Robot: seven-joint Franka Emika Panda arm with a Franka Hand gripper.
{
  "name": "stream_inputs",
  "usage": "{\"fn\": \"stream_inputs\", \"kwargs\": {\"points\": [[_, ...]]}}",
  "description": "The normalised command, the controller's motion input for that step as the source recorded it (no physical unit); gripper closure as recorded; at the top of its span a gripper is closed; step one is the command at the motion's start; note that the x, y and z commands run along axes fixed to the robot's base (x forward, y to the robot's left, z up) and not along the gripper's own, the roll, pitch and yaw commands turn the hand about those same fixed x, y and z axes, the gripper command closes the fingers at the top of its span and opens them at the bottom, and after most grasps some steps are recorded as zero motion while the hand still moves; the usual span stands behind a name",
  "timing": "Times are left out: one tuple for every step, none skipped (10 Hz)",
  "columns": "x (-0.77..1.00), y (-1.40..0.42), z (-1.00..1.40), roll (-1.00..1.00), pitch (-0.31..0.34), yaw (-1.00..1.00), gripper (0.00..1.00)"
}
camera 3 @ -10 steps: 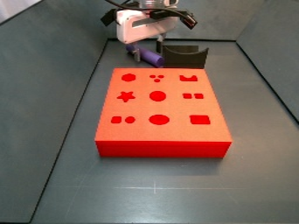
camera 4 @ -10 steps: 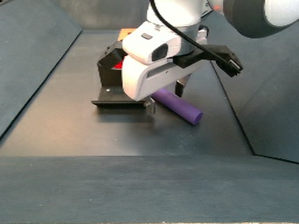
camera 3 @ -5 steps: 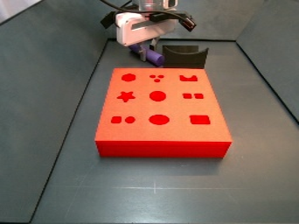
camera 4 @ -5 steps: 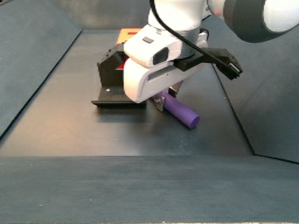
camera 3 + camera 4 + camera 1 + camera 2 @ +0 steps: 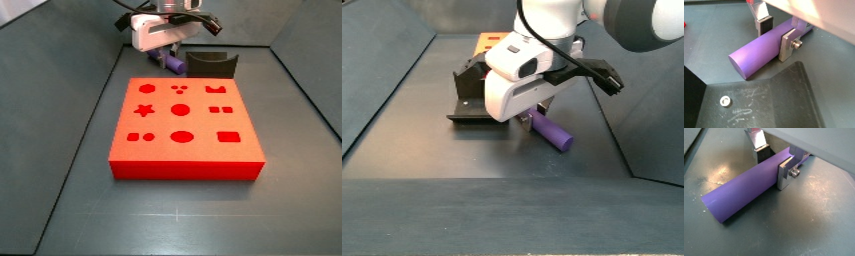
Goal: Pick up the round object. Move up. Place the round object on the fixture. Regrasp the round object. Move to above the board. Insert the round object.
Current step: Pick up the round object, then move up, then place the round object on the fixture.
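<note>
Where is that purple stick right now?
The purple peg lies between the gripper jaws, whose fingers flank it in both wrist views. In a side view it sits beside the dark fixture, beyond the red board.

Both wrist views: the gripper [image 5: 777,34] straddles the peg [image 5: 761,50], but its body and the finger [image 5: 785,170] tops are cut off by the frame edge, as is the peg's far end. Side view: the gripper [image 5: 529,118] body hides the peg's [image 5: 551,133] rear half and most of the board [image 5: 486,40] at 12 o'clock. Side view: the peg [image 5: 171,64] shows as a small purple patch between the fingers, and the fixture [image 5: 211,64] notch can be made out.
</note>
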Motion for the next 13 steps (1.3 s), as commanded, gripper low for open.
{"fn": "stream_inputs", "kwargs": {"points": [[0.0,0.0,0.0,0.0,0.0,0.0,1.0],[0.0,0.0,0.0,0.0,0.0,0.0,1.0],[0.0,0.0,0.0,0.0,0.0,0.0,1.0],[0.0,0.0,0.0,0.0,0.0,0.0,1.0],[0.0,0.0,0.83,0.0,0.0,0.0,1.0],[-0.02,0.06,0.8,0.0,0.028,-0.02,1.0],[-0.03,0.04,0.69,-0.01,0.049,-0.02,1.0],[-0.01,0.03,0.5,-0.02,0.059,-0.02,1.0],[-0.01,0.02,0.4,-0.02,0.055,-0.02,1.0],[-0.02,0.01,0.18,-0.02,0.036,-0.02,1.0],[0.0,0.0,1.0,0.0,0.0,0.0,1.0],[-0.01,0.0,1.0,0.0,0.013,0.0,1.0],[-0.01,0.0,1.0,-0.01,0.017,0.0,1.0]]}}
